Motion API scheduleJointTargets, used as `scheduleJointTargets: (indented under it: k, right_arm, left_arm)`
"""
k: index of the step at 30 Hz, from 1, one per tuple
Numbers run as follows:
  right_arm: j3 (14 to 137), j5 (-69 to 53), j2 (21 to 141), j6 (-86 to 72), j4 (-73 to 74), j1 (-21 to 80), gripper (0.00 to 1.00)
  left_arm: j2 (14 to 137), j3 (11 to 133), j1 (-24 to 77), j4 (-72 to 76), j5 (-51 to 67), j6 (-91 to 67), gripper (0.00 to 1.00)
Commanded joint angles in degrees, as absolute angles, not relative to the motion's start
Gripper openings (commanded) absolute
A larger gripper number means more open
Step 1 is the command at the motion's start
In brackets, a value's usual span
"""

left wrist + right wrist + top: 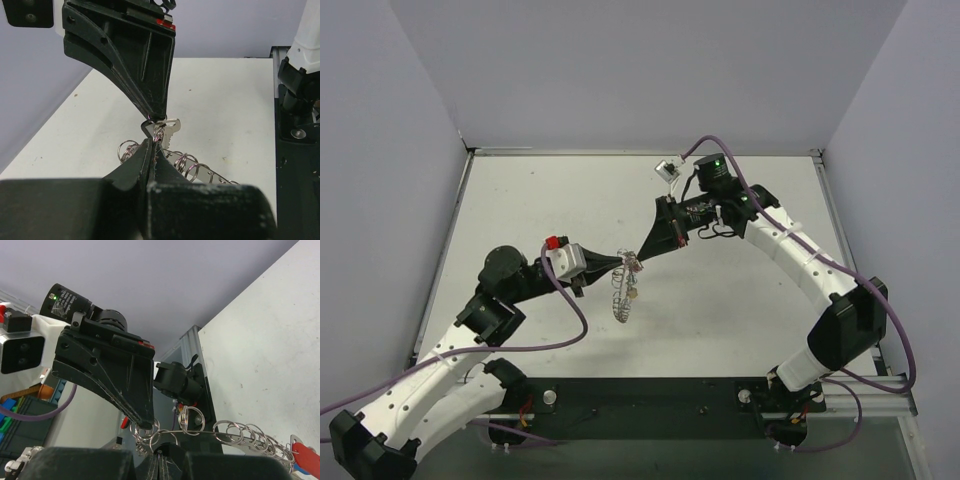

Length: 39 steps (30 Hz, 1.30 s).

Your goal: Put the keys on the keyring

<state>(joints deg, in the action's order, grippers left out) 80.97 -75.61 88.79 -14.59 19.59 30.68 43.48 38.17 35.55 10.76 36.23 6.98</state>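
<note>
Silvery and strung with small loops [248, 438], the ring [622, 298] hangs in the air over the middle of the table [750, 310], just under the spot where the two grippers meet tip to tip. A silver key [170, 125] sits at that meeting point, its toothed blade sticking out sideways. A red key [305, 456] hangs at the ring's far end.

The left gripper [152, 149] has its fingers pressed together on the ring's wire near its top. The right gripper [156, 116] comes in from the opposite side, fingers also together, and seems to pinch the key by its head. The exact contact is hidden behind the fingertips.

Judged from this, the key is being worked onto the ring, and the job is not finished.

- The wire is thin and springy, so a small sideways pull by either arm could make it slip out of the left pinch and drop the ring onto the table.
- The key is held only at its edge, so it could twist or pop free if pushed against the wire at an angle.
- The two tips are almost touching, and any misjudged move could knock them together.
</note>
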Motion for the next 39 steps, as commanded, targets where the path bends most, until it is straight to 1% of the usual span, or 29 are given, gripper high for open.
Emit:
scheduleJointTargets:
  k: [1, 14, 20, 29, 39]
  right_arm:
    - [83.6, -75.1, 86.4, -11.4, 23.2, 30.3, 0.00]
    - [83.9, -74.4, 86.4, -11.4, 24.3, 33.4, 0.00]
    - [84.2, -72.9, 88.0, -11.9, 24.3, 33.6, 0.00]
    - [83.8, -72.5, 87.4, -11.1, 24.5, 33.1, 0.00]
    - [83.3, -72.8, 87.0, -10.5, 24.5, 32.9, 0.00]
  left_arm:
    - [42.2, 41.7, 36.4, 10.2, 31.7, 10.4, 0.00]
    - [43.9, 41.9, 39.3, 10.5, 27.6, 11.1, 0.00]
    - [44.0, 41.3, 40.8, 11.5, 29.0, 11.6, 0.00]
    - [42.3, 40.3, 41.2, 11.9, 28.6, 12.1, 0.00]
    - [42.2, 40.1, 41.1, 12.4, 33.5, 11.9, 0.00]
